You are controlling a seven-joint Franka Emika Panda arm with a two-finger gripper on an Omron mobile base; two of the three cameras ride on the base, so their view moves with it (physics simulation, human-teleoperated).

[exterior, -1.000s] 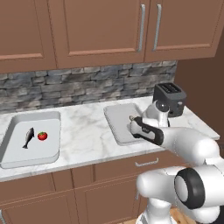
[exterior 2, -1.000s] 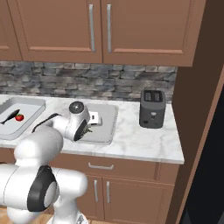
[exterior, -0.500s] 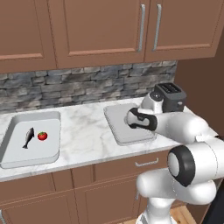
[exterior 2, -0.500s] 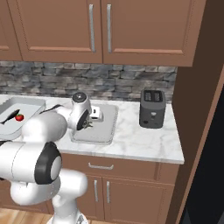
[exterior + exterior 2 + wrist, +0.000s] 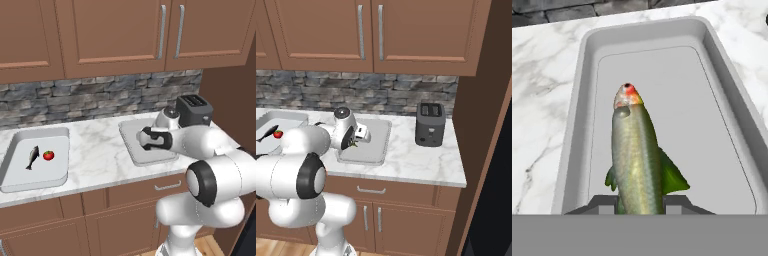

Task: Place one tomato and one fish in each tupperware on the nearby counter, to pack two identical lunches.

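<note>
- White marble counter with grey veins, atop brown cabinets.
- Left tupperware flat on it.
- Right tupperware near the middle.
- Black toaster standing beside that tray.

1. The hand, pinched shut on the yellowish-green fish, has risen and shifted slightly, still over the right tupperware.
2. The forearm's dark joint still faces the left base camera.
</note>
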